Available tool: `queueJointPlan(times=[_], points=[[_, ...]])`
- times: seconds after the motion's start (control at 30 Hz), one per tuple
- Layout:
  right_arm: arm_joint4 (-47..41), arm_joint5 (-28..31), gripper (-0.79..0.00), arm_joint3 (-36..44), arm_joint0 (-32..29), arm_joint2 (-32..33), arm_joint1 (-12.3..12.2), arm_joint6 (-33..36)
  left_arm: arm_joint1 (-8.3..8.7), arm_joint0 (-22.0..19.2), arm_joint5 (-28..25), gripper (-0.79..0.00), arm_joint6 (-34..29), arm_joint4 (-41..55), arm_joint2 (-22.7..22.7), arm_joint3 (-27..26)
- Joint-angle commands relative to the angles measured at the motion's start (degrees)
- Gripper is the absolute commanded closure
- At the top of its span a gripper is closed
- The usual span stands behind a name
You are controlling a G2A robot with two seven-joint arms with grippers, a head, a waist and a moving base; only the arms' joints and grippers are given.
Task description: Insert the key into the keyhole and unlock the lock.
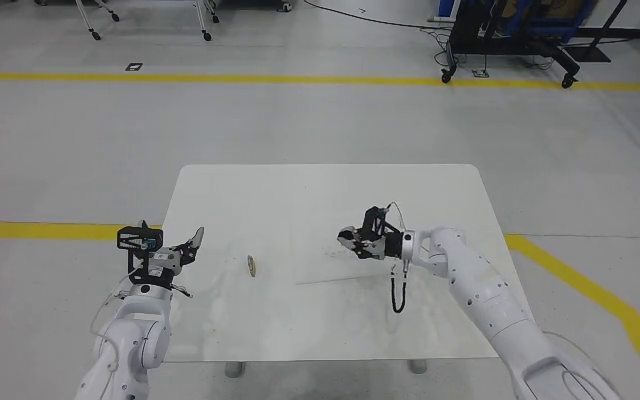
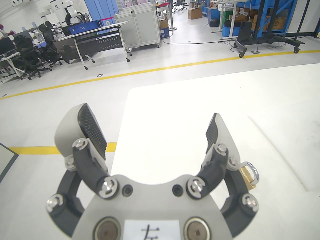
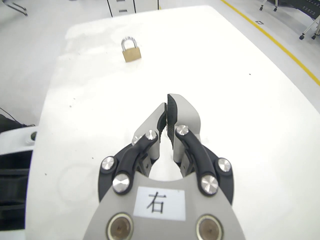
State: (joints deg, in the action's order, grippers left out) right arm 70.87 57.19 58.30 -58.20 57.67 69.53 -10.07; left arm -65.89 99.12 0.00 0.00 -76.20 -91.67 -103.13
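Well ahead of the right pincer (image 3: 168,101), clamped narrow, on the white tabletop (image 3: 200,51): brass padlock with silver shackle (image 3: 131,53), near the wide-spread left pincer (image 2: 150,112).

I can read two marks: a black 右 on the white rectangular paper label (image 3: 159,203) of my right gripper (image 3: 167,106), and 左, partly cut off, on the matching label (image 2: 151,229) of the left gripper (image 2: 150,116).

Left hand (image 2: 150,126) spread wide, right hand (image 3: 167,108) pressed closed, both arms extended forward.
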Motion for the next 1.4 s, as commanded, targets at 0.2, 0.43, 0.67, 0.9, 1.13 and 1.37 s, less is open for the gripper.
queueJointPlan(times=[0.2,0.43,0.67,0.9,1.13,1.37], points=[[-24.12,0.81,0.000,-2.18,-0.55,-4.70,-1.12,-12.01,0.00,0.00,0.00,-0.785,0.00,0.00,0.00,0.00],[-24.12,0.81,0.000,-2.18,-0.55,-4.70,-1.12,-12.01,0.00,0.00,0.00,-0.785,0.00,0.00,0.00,0.00],[-29.24,0.81,0.000,-2.41,-1.24,-5.14,-0.83,-10.35,-0.75,-1.71,-13.51,-0.785,-1.47,28.70,-0.41,1.11],[-46.14,0.81,0.000,-2.12,-0.69,-9.35,-0.64,-4.42,-1.36,-10.63,-22.34,-0.785,-22.64,61.43,7.34,3.59],[-54.87,0.81,0.000,-1.82,-0.97,-11.31,-1.06,-0.46,-2.01,-21.48,-18.92,-0.785,-39.00,76.96,15.56,8.60],[-57.90,0.81,0.000,-0.56,-1.00,-12.13,-1.33,2.08,-2.08,-23.69,-16.22,-0.785,-38.35,72.42,17.11,9.28]])
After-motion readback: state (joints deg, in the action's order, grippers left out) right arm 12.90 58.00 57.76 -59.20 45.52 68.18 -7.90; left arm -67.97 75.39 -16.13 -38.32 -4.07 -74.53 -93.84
